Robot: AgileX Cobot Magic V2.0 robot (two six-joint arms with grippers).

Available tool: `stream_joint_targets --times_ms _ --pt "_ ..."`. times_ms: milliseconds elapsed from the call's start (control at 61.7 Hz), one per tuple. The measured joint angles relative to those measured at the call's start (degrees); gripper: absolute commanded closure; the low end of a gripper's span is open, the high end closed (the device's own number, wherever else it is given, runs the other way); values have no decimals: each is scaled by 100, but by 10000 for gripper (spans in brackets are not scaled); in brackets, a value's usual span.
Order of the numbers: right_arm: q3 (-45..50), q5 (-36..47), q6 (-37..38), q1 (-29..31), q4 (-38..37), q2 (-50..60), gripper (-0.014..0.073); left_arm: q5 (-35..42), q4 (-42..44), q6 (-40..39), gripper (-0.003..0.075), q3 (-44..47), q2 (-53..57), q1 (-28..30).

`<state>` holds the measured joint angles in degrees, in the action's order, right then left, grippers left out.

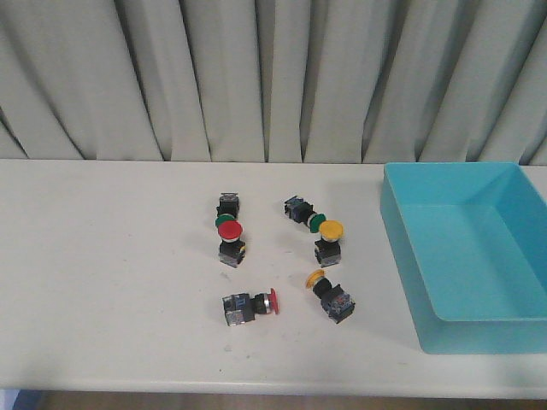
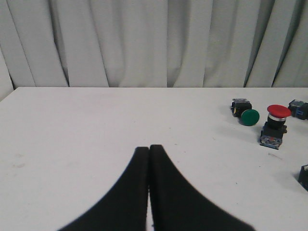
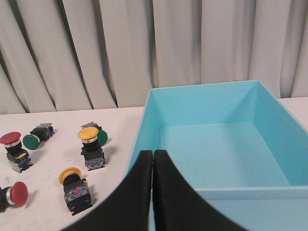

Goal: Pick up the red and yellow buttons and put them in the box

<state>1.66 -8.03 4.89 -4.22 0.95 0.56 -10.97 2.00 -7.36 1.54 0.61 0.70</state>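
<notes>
Matte white table (image 1: 111, 282), mushroom-capped buttons (image 1: 229, 229), smooth turquoise box (image 1: 402, 256), both pincers pressed closed

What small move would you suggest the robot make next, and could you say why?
Probably open the right claw and reach toward the nearest yellow button, lying tipped beside the box. Both claws are shut and empty, the box holds nothing, and every red and yellow button is on the table.

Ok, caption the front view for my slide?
Six buttons lie loose on the table, two each red, yellow and green, beside the empty box.
</notes>
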Motion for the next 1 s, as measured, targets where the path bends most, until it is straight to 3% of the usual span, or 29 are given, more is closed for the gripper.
stream_joint_targets --times_ms 1005 --pt "0 21 -138 -65 -177 0 601 35 0 0 727 0 0 0"
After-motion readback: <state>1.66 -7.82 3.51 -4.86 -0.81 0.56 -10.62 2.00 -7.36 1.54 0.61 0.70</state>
